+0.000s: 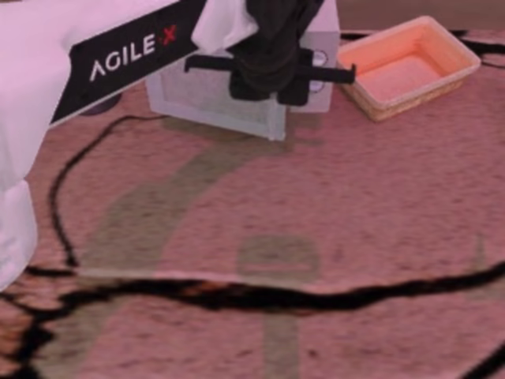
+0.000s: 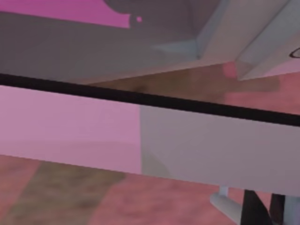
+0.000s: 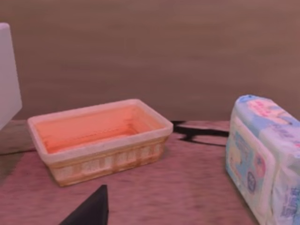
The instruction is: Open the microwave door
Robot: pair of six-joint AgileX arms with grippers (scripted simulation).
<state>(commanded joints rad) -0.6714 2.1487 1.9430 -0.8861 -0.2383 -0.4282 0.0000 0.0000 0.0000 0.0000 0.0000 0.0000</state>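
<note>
Pinkish-brown tabletop (image 1: 331,229) with dark wandering cracks and faded greenish bands spreads under everything. At its far edge stands the small white boxy microwave (image 1: 319,35) with two round silver knobs, mostly hidden beneath the left arm. That white arm with its black lettered band reaches across from the table's left, and the left gripper (image 1: 272,83), a black block with a long crossbar, hangs right over the microwave's front. Just below the fingers sits the flat white microwave door (image 1: 217,103) with its greyish speckled mesh window; its right edge juts out from the body at the corner nearest the jaws, so it looks slightly ajar. I cannot tell whether those jaws are parted or closed. Off to the jaws' right, near but apart, rests a tan wicker basket (image 1: 456,81) with an orange-tinted inside. The right wrist view shows a pale blue-and-white soft packet (image 3: 265,154) lying beside the basket; of the right gripper itself only a dark fingertip can be made out.
</note>
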